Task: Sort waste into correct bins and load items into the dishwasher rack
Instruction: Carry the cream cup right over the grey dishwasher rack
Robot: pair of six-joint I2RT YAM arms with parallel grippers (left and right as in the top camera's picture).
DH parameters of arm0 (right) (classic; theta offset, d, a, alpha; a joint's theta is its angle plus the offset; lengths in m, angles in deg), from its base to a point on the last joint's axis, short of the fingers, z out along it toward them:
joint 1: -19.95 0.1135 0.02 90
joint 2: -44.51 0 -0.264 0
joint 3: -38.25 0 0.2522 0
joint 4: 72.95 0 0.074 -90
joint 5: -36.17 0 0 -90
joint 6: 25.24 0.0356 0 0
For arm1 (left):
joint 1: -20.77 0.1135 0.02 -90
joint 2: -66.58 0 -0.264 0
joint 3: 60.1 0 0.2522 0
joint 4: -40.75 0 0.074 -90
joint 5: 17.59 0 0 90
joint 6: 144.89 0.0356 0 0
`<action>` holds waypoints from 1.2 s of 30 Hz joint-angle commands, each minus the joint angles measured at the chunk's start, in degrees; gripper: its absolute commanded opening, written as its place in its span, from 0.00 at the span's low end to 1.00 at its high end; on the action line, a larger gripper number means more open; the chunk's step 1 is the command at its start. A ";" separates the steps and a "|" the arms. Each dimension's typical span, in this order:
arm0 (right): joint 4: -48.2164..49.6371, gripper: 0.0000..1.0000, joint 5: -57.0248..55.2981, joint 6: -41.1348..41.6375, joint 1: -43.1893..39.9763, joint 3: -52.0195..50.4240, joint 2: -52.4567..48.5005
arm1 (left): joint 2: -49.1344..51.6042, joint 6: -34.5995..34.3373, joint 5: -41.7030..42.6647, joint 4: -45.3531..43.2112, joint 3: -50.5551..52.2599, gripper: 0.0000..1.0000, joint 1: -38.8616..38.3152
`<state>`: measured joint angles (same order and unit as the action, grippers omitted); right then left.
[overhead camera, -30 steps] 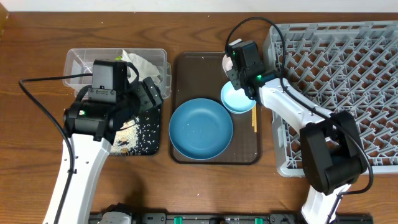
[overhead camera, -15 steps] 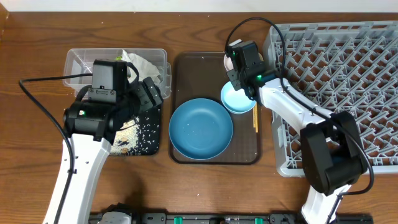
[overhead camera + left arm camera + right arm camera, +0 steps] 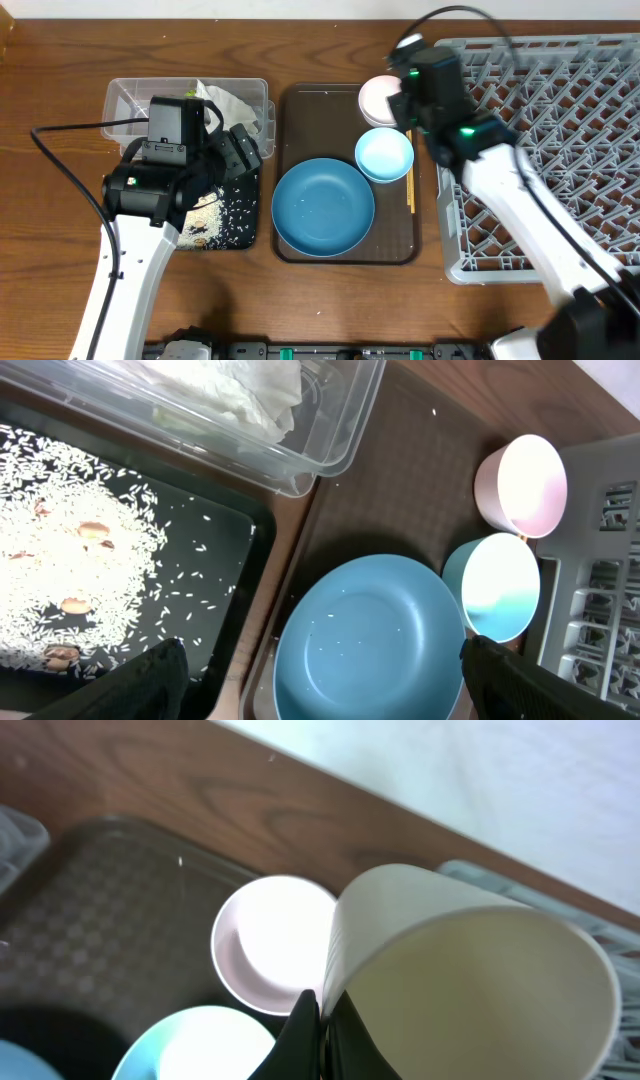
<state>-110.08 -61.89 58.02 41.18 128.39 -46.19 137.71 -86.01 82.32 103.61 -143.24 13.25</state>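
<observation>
**A:** Nearest of all, your right tool (image 3: pixel 320 1020) was pressed together on the wall of the white cup (image 3: pixel 470 970). The rim ran between its fingers, and the cup hung tipped in the air above the brown tray (image 3: pixel 90 890).

**B:** You had it by one thin side only. I judged that cup light, stiff and smooth, so it could swivel or slide in that pinch if you swung it fast.

**A:** Just below you sat the pink bowl (image 3: pixel 270 945) and the light-blue bowl (image 3: pixel 190 1045), just beside each other. Both looked hard and slick, likely to chip if knocked. You would do best to take each by its rim.

**B:** The grey rack (image 3: pixel 560 120) stood just beside the tray on your right. The chopsticks (image 3: pixel 408 190) lay along that edge of the tray. They were thin and light, and easiest to take near the middle.

**A:** Further over, the blue dish (image 3: pixel 370 640) lay flat on the tray. It was wide, shallow and probably the heaviest piece, so its edge was your only hold.

**B:** Farthest off, your left tool (image 3: pixel 325 685) hung spread wide with nothing in it, over the edge of the black tray (image 3: pixel 225 600). That tray held the rice (image 3: pixel 70 560). Beyond it, the napkin (image 3: pixel 230 390) lay soft in the clear tub (image 3: pixel 340 430).
</observation>
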 commanded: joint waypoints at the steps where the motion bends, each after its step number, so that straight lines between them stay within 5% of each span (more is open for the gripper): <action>1: -1.99 0.01 11.82 -0.24 -5.25 0.00 1.99 | 0.24 0.39 -0.33 0.13 -1.25 0.90 0.28; 7: -5.92 0.01 43.06 -5.27 -18.29 0.00 0.61 | 0.24 0.39 -0.33 0.13 -1.25 0.90 0.28; 16: -9.33 0.01 68.57 -11.61 -30.56 0.00 -6.54 | 0.24 0.39 -0.33 0.13 -1.25 0.90 0.28; 25: -9.42 0.01 69.26 -11.54 -32.00 0.00 -16.06 | 0.24 0.39 -0.33 0.13 -1.25 0.90 0.28; 36: -11.58 0.07 55.43 -10.60 -33.07 0.00 -17.75 | 0.24 0.39 -0.33 0.13 -1.25 0.90 0.28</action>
<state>-121.30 -3.22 47.55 9.60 128.39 -62.95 137.73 -86.03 82.32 103.64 -143.24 13.25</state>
